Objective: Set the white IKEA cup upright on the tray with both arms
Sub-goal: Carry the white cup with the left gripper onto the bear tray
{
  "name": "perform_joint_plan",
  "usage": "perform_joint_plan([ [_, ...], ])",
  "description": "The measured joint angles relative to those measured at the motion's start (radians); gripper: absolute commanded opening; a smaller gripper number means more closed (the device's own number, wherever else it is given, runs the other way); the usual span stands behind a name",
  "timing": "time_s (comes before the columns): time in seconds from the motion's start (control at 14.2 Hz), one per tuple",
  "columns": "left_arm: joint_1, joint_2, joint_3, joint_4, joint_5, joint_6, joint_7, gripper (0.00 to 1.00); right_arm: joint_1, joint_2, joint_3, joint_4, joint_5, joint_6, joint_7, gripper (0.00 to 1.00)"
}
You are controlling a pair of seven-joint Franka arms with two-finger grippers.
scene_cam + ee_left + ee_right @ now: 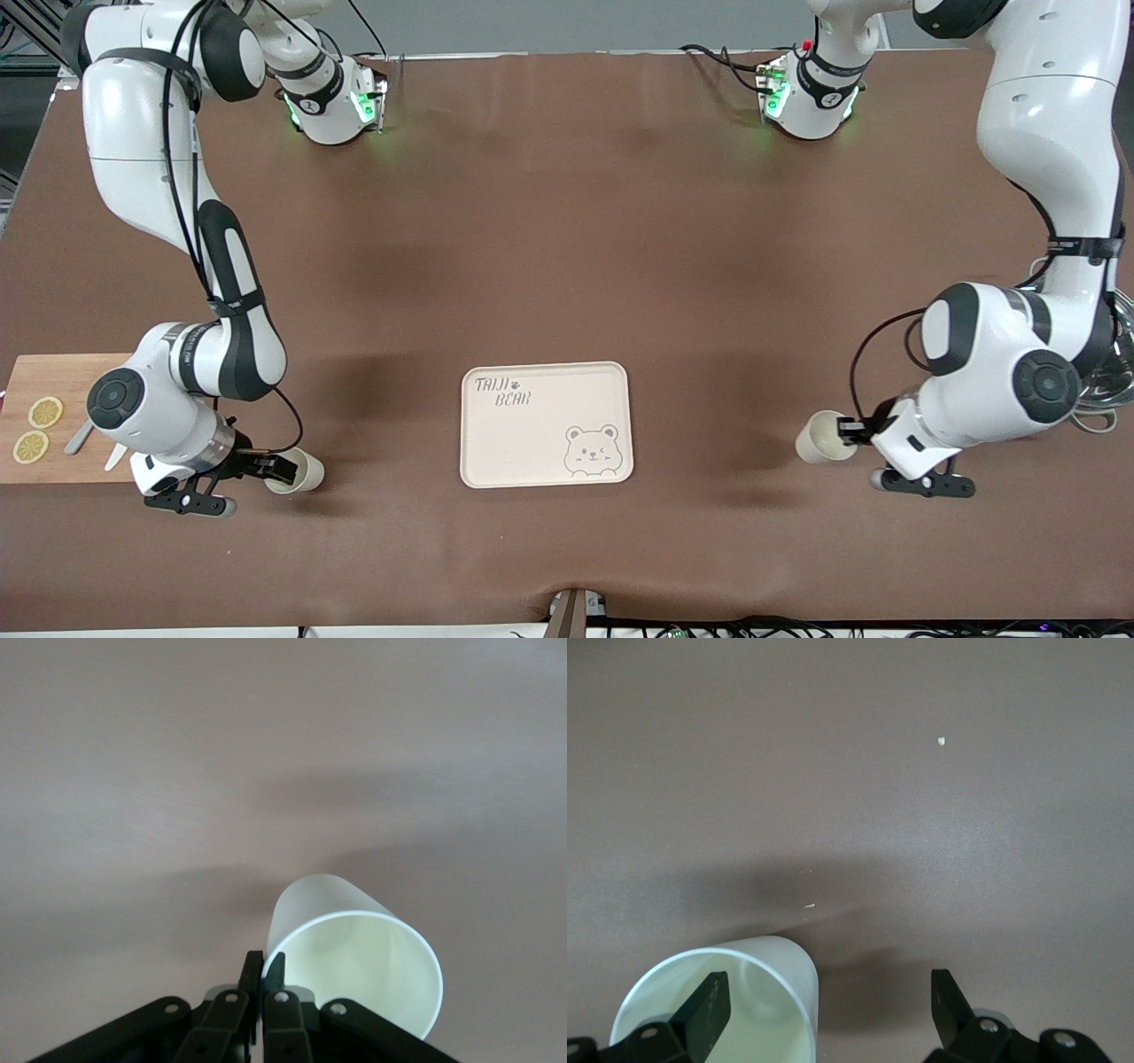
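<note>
Tray (547, 425) lies bare between two cups. Left gripper (263, 979), fingers pinched on the rim of a white cup (354, 966) toward the left arm's end from the tray; cup base hidden. Right gripper (824, 1001), fingers wide, one inside the other white cup (722, 1005), partly cut off, toward the right arm's end.

- Left arm (1045, 133) and right arm (142, 151): glossy white shells, black joint bands, round black caps.
- Black cables run along both.
- Green lights glow at the bases, top of frame.
- Black grippers show silver screws.

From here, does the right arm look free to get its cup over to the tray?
Probably yes. The right gripper is open around its cup's rim, and only bare tablecloth lies between it and the tray.
</note>
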Motion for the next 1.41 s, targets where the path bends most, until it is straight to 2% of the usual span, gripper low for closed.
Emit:
perform_joint_plan([
  [0.21, -0.069, 0.000, -0.010, 0.000, 0.000, -0.002, -0.151, 0.00, 0.002, 0.003, 0.000, 0.000, 0.000, 0.004, -0.001, 1.00],
  [0.28, -0.093, 0.000, -0.010, 0.000, 0.000, -0.002, -0.198, 0.00, 0.004, 0.003, 0.000, 0.001, 0.000, 0.004, -0.001, 0.94],
  [0.35, -0.119, 0.000, -0.011, 0.000, 0.000, -0.002, -0.249, 0.00, 0.005, 0.003, 0.000, 0.001, 0.000, 0.004, -0.001, 0.83],
  [0.49, -0.169, 0.000, -0.011, 0.000, 0.000, -0.002, -0.342, 0.00, 0.006, 0.003, 0.000, 0.001, 0.000, 0.004, -0.001, 0.72],
  [0.7, -0.247, 0.001, -0.009, 0.000, 0.000, 0.000, -0.490, 0.00, 0.009, 0.003, 0.000, 0.001, -0.001, 0.004, -0.003, 0.42],
  [0.92, -0.313, 0.009, -0.007, 0.010, 0.000, 0.013, -0.612, 0.00, 0.018, 0.003, 0.000, 0.001, -0.011, 0.004, -0.023, 0.33],
  [1.06, -0.345, 0.024, -0.006, 0.015, 0.000, 0.055, -0.675, 0.00, 0.023, 0.003, 0.000, 0.002, -0.020, 0.004, -0.024, 0.23],
  [1.2, -0.374, 0.048, -0.003, 0.018, 0.000, 0.109, -0.726, 0.00, 0.024, 0.003, 0.000, 0.002, -0.021, 0.004, -0.029, 0.23],
  [1.34, -0.410, 0.077, 0.011, 0.022, 0.000, 0.160, -0.771, 0.00, 0.024, 0.003, -0.002, 0.002, -0.021, 0.004, -0.033, 0.04],
  [1.41, -0.432, 0.089, 0.025, 0.024, 0.000, 0.181, -0.791, 0.00, 0.024, 0.003, -0.003, 0.002, -0.021, 0.004, -0.040, 0.00],
])
